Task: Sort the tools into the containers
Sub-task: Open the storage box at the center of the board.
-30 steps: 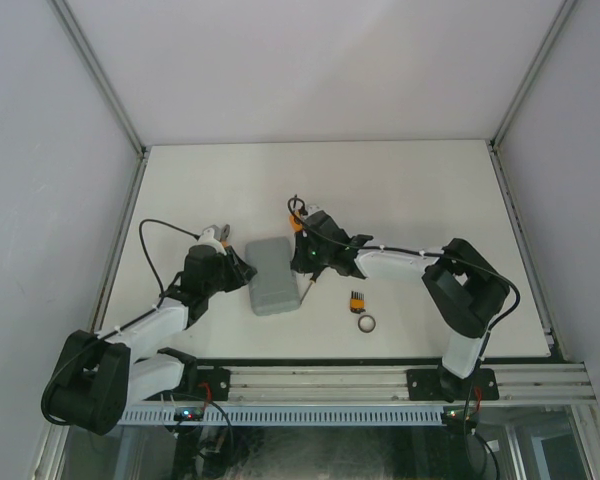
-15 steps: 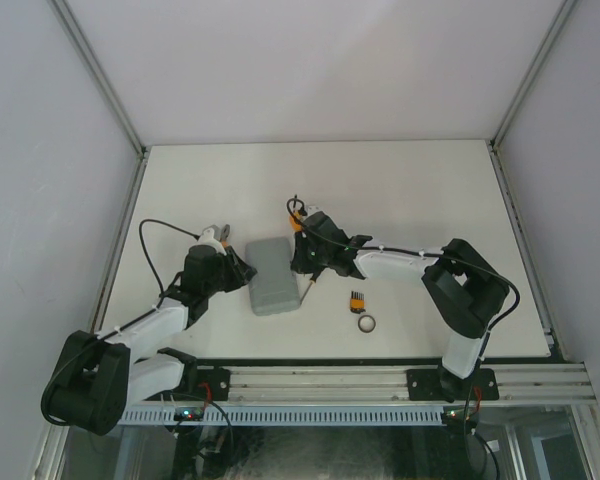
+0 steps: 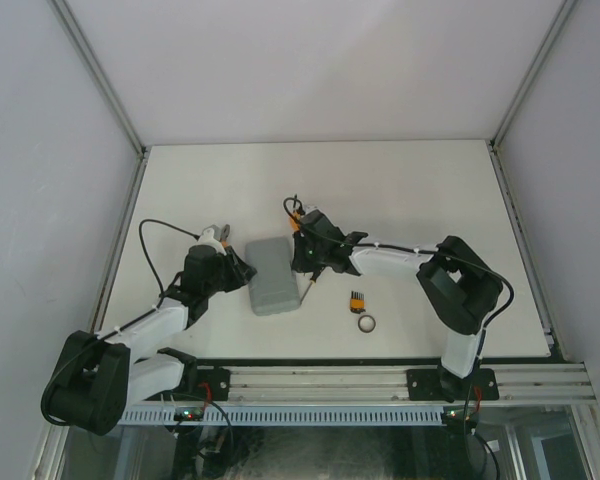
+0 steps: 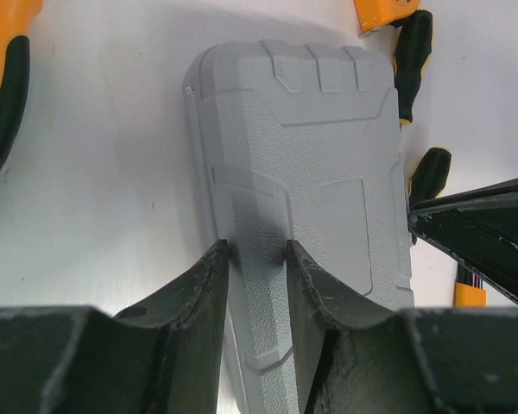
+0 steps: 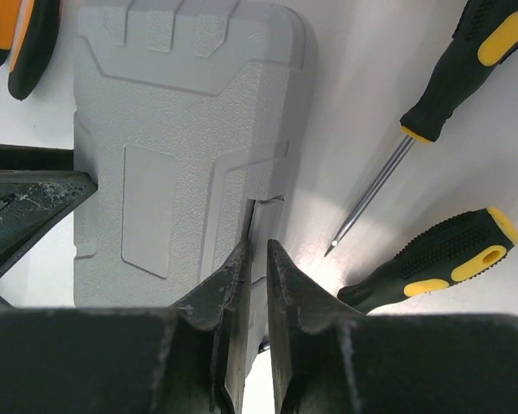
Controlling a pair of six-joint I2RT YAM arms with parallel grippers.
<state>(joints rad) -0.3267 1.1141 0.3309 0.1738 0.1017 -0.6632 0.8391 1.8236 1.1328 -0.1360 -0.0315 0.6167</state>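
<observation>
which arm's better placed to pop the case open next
Right. The right end effector sits right at the tab on the case edge, fingers narrowly parted. The left end effector is over the opposite edge, where no tab shows, so it likely suits steadying.

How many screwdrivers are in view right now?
2. Both lie beside the grey case: one screwdriver farther from the right gripper, the other close by it. Others may be hidden.

The grey tool case (image 3: 273,275) lies shut and flat, two screwdrivers (image 5: 453,69) just beside its right edge.
</observation>
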